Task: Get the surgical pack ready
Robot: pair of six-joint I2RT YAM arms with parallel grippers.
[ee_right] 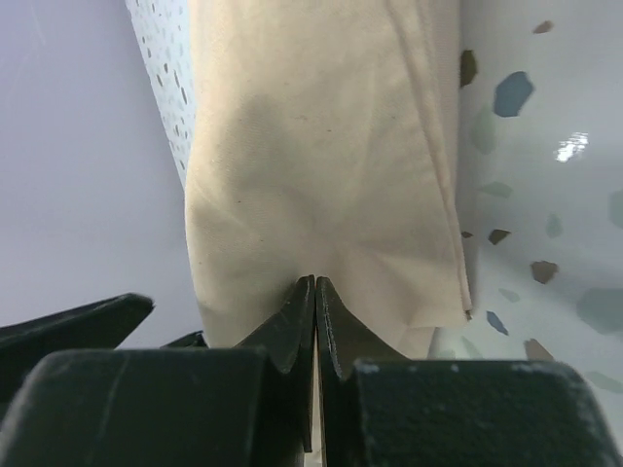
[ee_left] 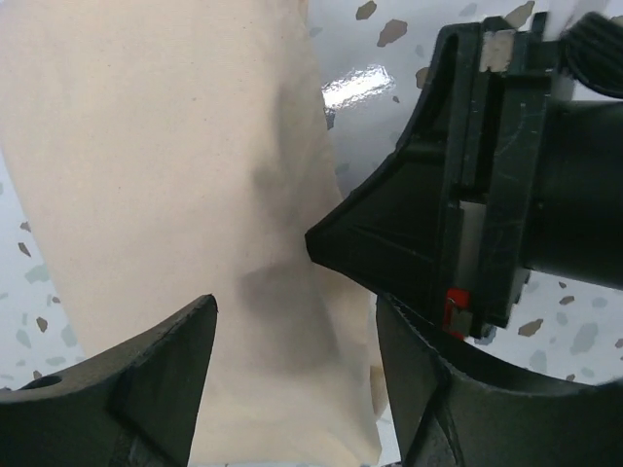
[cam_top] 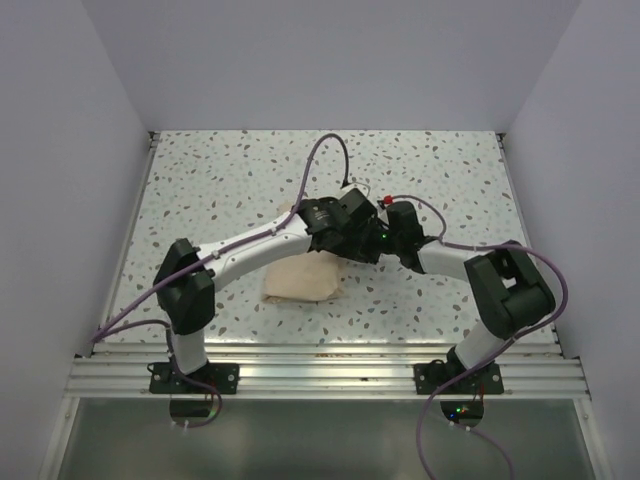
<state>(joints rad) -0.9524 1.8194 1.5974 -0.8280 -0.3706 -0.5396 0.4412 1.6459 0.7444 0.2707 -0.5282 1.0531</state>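
Observation:
The surgical pack (cam_top: 300, 282) is a tan-beige cloth lying folded on the speckled table, partly hidden under my left arm. In the left wrist view the cloth (ee_left: 165, 175) runs between the spread jaws of my left gripper (ee_left: 297, 311), which is open and straddles it. The right gripper's black fingers (ee_left: 389, 233) press in from the right. In the right wrist view my right gripper (ee_right: 314, 282) is shut, its tips just over the cloth (ee_right: 321, 146). From above, the left gripper (cam_top: 352, 238) and the right gripper (cam_top: 386, 242) meet at the cloth's right edge.
White walls (cam_top: 70, 180) enclose the table on the left, right and back. A metal rail (cam_top: 330, 375) runs along the near edge. Purple cables (cam_top: 330, 145) loop over the arms.

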